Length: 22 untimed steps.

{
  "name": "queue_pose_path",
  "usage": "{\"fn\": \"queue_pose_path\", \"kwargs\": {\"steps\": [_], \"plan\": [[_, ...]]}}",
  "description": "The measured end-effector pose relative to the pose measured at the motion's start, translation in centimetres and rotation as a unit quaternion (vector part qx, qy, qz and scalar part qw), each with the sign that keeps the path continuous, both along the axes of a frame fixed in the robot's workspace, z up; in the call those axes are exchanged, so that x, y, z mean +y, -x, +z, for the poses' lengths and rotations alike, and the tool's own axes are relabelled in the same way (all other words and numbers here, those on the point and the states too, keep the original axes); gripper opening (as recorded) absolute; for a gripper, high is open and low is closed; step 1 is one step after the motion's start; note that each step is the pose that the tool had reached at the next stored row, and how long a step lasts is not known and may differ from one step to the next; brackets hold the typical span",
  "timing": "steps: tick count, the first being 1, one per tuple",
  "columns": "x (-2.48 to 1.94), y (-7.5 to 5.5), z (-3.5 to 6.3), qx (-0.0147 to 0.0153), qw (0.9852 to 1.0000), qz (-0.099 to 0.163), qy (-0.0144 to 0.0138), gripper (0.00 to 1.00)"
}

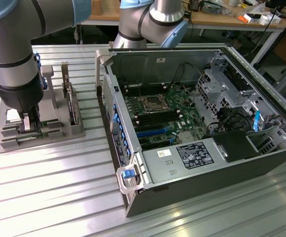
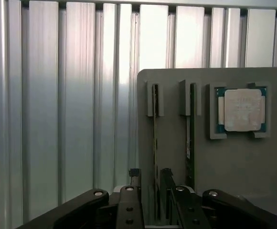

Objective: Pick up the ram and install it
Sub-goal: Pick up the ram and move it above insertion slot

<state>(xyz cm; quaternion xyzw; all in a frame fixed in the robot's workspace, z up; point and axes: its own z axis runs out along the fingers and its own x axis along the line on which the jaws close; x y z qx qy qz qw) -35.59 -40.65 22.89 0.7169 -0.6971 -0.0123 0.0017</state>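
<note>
The ram (image 2: 155,129) is a thin green stick standing on edge in a slot of the grey holder (image 2: 224,167). A second stick of the same kind (image 2: 190,133) stands in the neighbouring slot. My gripper (image 2: 150,177) is lowered over the first stick, one black finger (image 2: 134,177) on each side, with a small gap between the fingers and the board. It is open. In the exterior view the gripper (image 1: 29,124) reaches down into the holder (image 1: 39,131) at the exterior view's left. The motherboard's memory slots (image 1: 155,121) lie inside the open computer case (image 1: 133,197).
A square silver processor chip (image 2: 243,109) rests in its recess on the holder. A hard drive (image 1: 73,106) stands upright in the holder beside the gripper. The case wall with blue latches (image 1: 118,131) rises between holder and motherboard. Everything sits on a ribbed aluminium table (image 1: 49,187).
</note>
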Motion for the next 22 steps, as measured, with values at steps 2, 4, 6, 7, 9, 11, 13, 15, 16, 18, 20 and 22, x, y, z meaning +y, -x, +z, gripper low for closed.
{"fn": "queue_pose_path", "kwargs": {"steps": [2, 4, 6, 7, 9, 11, 13, 15, 16, 18, 20, 22], "plan": [[0.02, 0.1, -0.34, 0.0000, 1.0000, 0.000, 0.0013, 0.30], [0.03, 0.3, -0.85, 0.0001, 1.0000, 0.000, 0.0023, 0.30], [0.13, 0.5, -1.05, 0.0000, 1.0000, 0.000, 0.0029, 0.30], [0.34, 0.6, -1.12, 0.0001, 1.0000, 0.000, 0.0036, 0.30], [0.81, 0.7, -1.18, 0.0000, 1.0000, 0.000, 0.0042, 0.30], [0.94, 0.7, -1.29, -0.0001, 1.0000, 0.001, 0.0044, 0.30], [0.94, 0.9, -1.50, 0.0000, 1.0000, 0.001, 0.0045, 0.30], [0.94, 1.0, -1.73, 0.0000, 1.0000, 0.001, 0.0045, 0.30], [0.94, 1.1, -1.81, 0.0000, 1.0000, 0.001, 0.0045, 0.30], [0.94, 1.2, -2.03, 0.0000, 1.0000, 0.001, 0.0045, 0.30], [0.93, 1.2, -2.13, 0.0001, 1.0000, 0.001, 0.0045, 0.30], [0.93, 1.2, -2.14, 0.0001, 1.0000, 0.001, 0.0045, 0.30]]}}
